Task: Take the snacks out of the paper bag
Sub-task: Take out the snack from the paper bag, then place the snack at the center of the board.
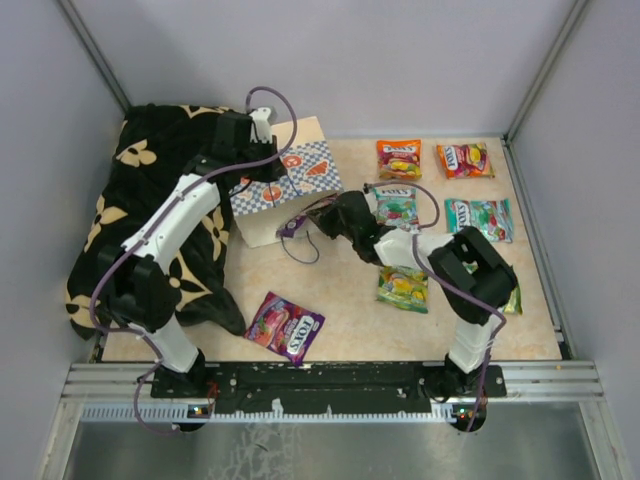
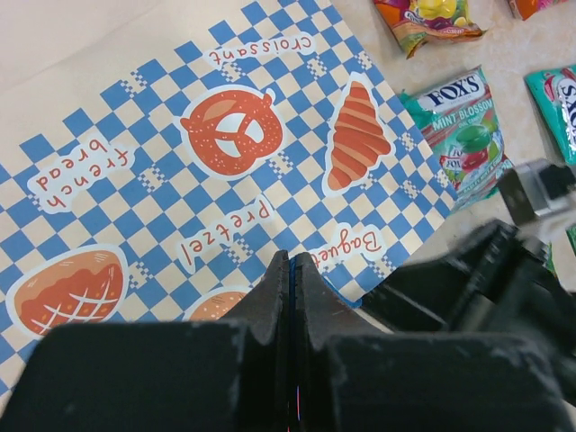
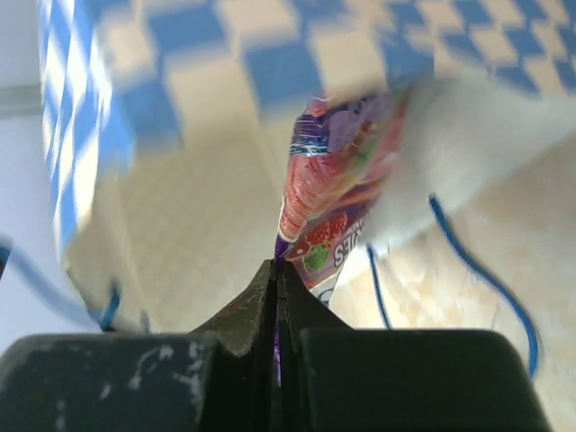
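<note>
The paper bag point(image 1: 300, 165) lies on its side, mouth toward the front. My left gripper point(image 1: 265, 182) is over its checkered side point(image 2: 180, 180); in the left wrist view the gripper point(image 2: 292, 256) is shut, with a thin blue line like the bag's cord between the jaws. My right gripper point(image 1: 308, 222) is at the bag's mouth and in its wrist view point(image 3: 275, 264) is shut on the corner of a purple snack packet point(image 3: 328, 198), which is partly out of the bag point(image 3: 225, 81). Another purple packet point(image 1: 285, 327) lies on the table near the front.
Packets lie on the table to the right: orange point(image 1: 399, 158), red-orange point(image 1: 465, 160), mint teal point(image 1: 397, 207), teal point(image 1: 479, 218), green point(image 1: 404, 288). A black flower-patterned cloth point(image 1: 150, 210) covers the left side. Blue cord handles point(image 3: 486, 261) trail at the bag's mouth.
</note>
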Robot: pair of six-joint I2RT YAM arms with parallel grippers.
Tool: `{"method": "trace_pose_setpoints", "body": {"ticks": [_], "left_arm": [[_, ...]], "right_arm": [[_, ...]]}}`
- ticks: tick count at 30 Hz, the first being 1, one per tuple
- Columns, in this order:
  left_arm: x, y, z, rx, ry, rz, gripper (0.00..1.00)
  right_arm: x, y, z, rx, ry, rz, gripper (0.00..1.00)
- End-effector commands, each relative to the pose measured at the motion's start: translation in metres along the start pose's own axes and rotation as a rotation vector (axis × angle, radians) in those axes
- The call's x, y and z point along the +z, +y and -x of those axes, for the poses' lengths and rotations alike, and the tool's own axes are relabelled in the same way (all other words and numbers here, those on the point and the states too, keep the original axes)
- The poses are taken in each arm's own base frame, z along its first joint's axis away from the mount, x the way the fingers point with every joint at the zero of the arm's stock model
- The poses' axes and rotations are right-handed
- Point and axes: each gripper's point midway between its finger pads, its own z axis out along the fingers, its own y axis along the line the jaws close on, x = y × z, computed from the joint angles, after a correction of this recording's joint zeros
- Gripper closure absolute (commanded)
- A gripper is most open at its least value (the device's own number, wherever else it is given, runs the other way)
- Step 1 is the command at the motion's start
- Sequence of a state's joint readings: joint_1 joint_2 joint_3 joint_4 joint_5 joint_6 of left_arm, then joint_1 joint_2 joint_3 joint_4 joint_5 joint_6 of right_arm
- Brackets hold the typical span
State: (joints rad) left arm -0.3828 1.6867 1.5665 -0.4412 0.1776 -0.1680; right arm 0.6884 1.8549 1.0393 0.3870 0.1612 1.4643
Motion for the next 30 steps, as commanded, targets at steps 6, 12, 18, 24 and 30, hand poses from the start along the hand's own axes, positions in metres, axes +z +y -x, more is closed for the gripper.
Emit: {"method": "trace_pose_setpoints", "body": {"ticks": [6,12,18,24,30], "left_arm": [[0.007,0.007,0.029,0.032,-0.055,0.039,1.0],[0.008,0.001,0.046,0.044,-0.072,0.022,1.0],[0.004,0.0,0.075,0.077,-0.109,0.037,1.0],[0.004,-0.005,0.106,0.111,-0.125,0.031,1.0],[0.006,-0.01,0.114,0.15,-0.154,0.003,1.0]], "right_arm": [[-0.13,0.06,0.008,-0.357,0.137,0.069,1.0],[-0.196,0.071,-0.002,-0.86,0.385,-0.035,1.0],[-0.223,0.027,-0.005,-1.407,0.433,-0.425,1.0],[-0.215,-0.003,-0.017,-1.748,0.306,-0.702,1.0],[-0.213,-0.007,-0.041,-1.978,0.034,-0.753,1.0]]}}
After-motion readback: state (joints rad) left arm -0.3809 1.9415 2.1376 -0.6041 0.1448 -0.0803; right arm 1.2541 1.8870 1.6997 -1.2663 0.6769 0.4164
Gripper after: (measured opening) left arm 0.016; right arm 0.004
